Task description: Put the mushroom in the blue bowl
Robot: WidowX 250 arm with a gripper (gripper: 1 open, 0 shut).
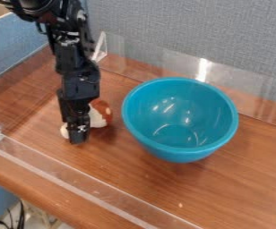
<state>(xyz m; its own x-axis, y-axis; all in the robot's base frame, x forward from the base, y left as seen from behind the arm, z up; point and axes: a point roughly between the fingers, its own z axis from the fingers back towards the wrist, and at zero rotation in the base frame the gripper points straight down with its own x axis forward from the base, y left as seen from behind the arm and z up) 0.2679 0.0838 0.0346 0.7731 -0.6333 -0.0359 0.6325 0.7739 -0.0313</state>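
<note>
Where the mushroom [99, 115] lies, the arm (dark) [74, 63] points down.

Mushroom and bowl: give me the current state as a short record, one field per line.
mushroom: on the table, partly hidden behind the gripper
mushroom parts seen: reddish-brown cap, bit of pale stem
bowl: blue, upright on the table, right of the mushroom in the picture
bowl contents: none seen
gripper: open, lowered at the mushroom
contact: cannot tell
task: mushroom not yet in the bowl
</note>
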